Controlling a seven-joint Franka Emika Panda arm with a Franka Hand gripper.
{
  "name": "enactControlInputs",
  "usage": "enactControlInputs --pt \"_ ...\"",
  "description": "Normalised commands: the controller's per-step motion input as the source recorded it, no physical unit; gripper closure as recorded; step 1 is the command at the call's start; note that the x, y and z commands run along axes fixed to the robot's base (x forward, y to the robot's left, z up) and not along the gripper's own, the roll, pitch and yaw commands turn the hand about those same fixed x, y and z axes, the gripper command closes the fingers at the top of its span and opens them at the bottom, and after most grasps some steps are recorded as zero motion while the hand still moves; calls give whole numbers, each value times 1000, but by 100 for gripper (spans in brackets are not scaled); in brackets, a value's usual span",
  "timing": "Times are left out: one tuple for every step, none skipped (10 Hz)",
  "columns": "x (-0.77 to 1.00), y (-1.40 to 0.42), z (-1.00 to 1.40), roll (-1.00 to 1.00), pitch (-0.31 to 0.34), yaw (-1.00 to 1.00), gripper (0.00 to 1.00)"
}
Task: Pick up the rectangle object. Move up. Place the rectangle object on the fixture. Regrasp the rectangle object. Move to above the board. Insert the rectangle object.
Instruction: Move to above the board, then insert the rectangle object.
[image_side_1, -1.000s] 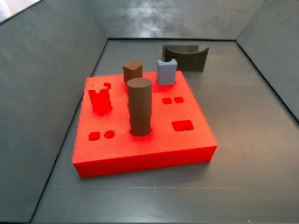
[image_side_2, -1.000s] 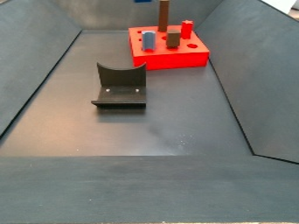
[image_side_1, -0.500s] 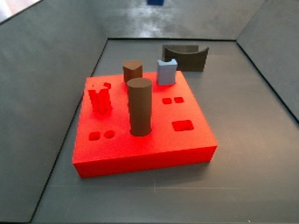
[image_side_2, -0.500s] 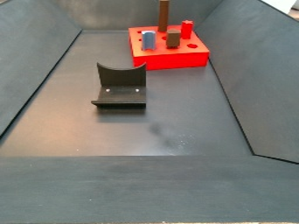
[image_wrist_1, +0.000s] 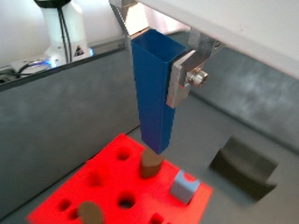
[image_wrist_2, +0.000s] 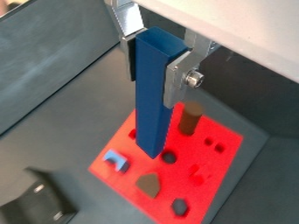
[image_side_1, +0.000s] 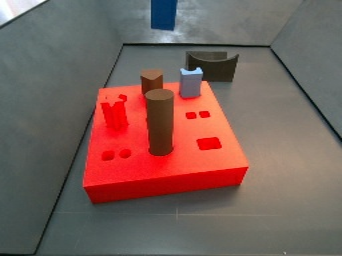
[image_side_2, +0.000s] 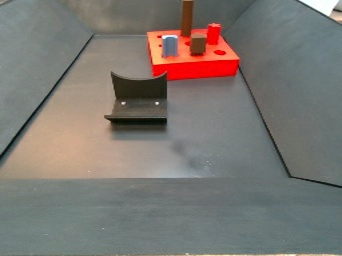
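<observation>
My gripper (image_wrist_1: 158, 57) (image_wrist_2: 158, 66) is shut on the rectangle object (image_wrist_1: 155, 105) (image_wrist_2: 152, 114), a long dark-blue bar that hangs upright, clamped near its top between the silver fingers (image_wrist_1: 184, 74). In both wrist views the bar hangs high above the board (image_wrist_1: 111, 166) (image_wrist_2: 222, 166), a bright-red block with holes. In a side view only the bar's lower end (image_side_1: 163, 12) shows at the top edge, far above the board (image_side_1: 201, 165); the gripper is out of frame there. The fixture (image_side_1: 211, 66) (image_side_2: 136, 98) stands on the floor apart from the board.
On the board stand a tall brown cylinder (image_side_1: 160, 122), a brown peg (image_side_1: 151, 80), a light-blue peg (image_side_1: 191, 82) and a small red peg (image_side_1: 115, 112). Sloping grey walls (image_side_1: 54, 70) enclose the floor (image_side_2: 187, 150).
The bar's lower end has come into a side view at its top edge and now reaches further down and left than half a second ago. The board, the pegs and the fixture have stayed put.
</observation>
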Motion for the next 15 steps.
enactControlInputs --pt "-105 33 4 -671 -88 -43 100" --pt "-93 28 8 -471 -86 -29 100" --pt "-70 20 0 -280 -69 -16 100" --pt "0 0 -9 -1 -4 0 100" --pt "0 -29 -40 -10 -23 0 100" --pt "0 -69 -63 -19 -30 0 100" --pt "0 -209 -117 -39 -50 9 100" --pt "6 -377 -146 0 -44 34 100" --pt "9 -489 -149 0 -41 77 100" --pt "0 -474 -229 0 -53 114 100" --pt "0 -394 -346 0 -64 237 100" --pt "217 -369 -157 -37 -51 286 100" --pt "380 -391 0 -17 0 403 100" --pt "620 -323 77 -17 0 343 100" --pt "797 -317 109 0 31 351 100"
